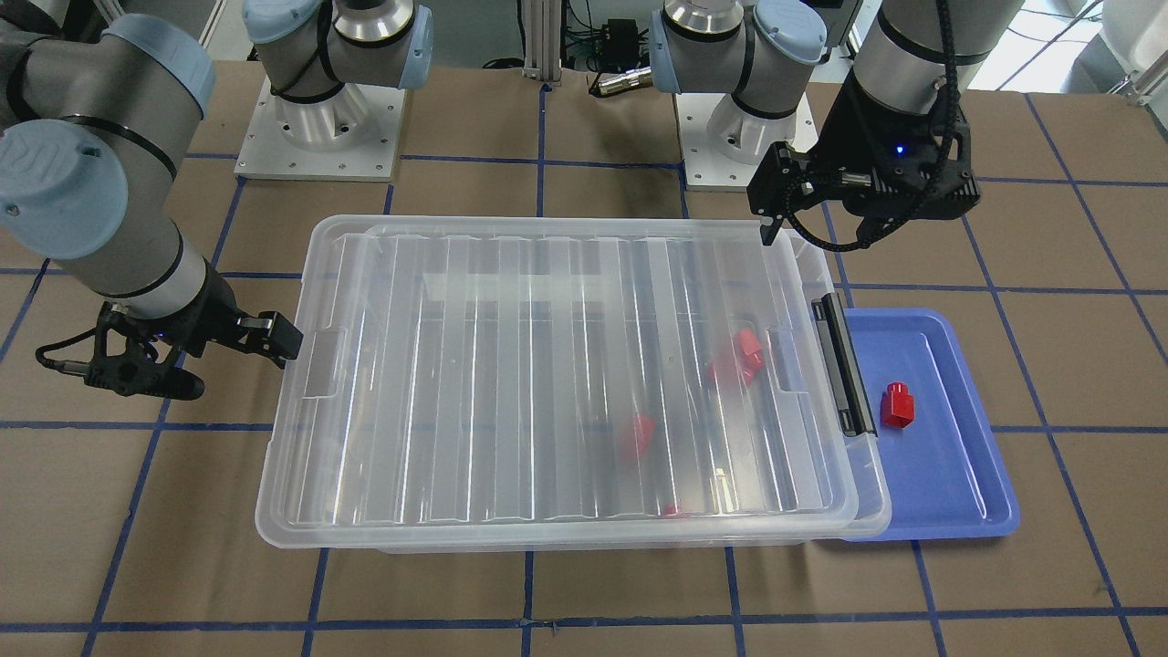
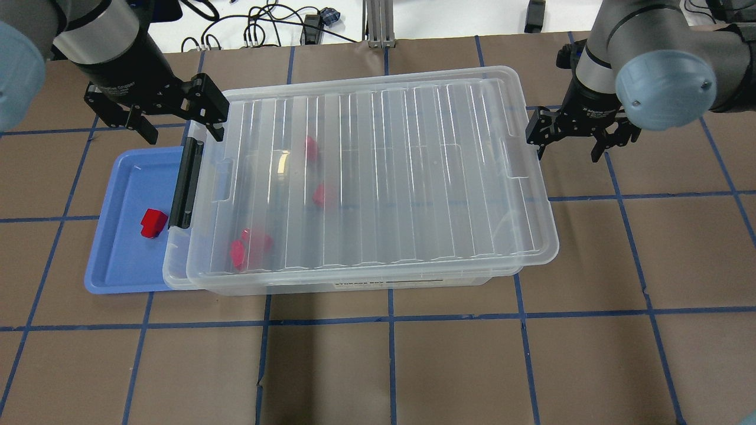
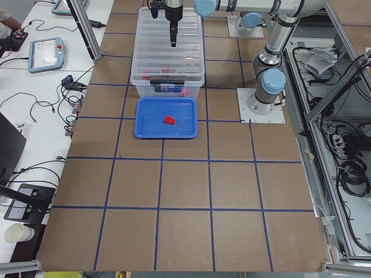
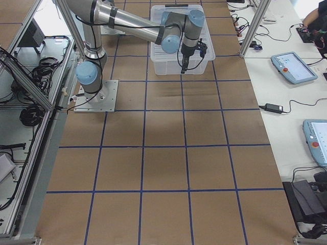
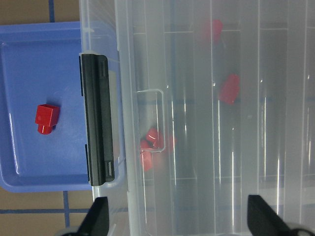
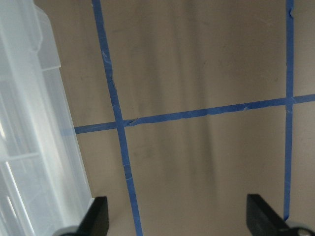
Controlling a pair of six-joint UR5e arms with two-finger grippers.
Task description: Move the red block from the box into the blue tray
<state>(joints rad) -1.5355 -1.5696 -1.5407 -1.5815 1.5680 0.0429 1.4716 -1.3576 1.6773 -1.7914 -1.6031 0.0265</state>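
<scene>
The left end effector (image 2: pixel 183 130) hangs with its fingers spread and empty above the box (image 2: pixel 354 282), over the end that carries the black clip handle (image 2: pixel 186 183). The right end effector (image 2: pixel 566 150), also spread and empty, hovers over bare desk beside the box's other end.

A red block (image 2: pixel 153 223) lies in the blue tray (image 2: pixel 118 274), which is tucked against the handle end, toward the desk's left edge. From the left end effector, clearly the nearer one, it lies toward the left edge of the desk. It looks tipped on its side, with its stud and long axis pointing at the robot's edge.

It is bright, glossy and boxy. More red blocks (image 2: pixel 323 195) show through the ribbed lid (image 2: pixel 413 147), so I judge any further pick needs the lid off.
</scene>
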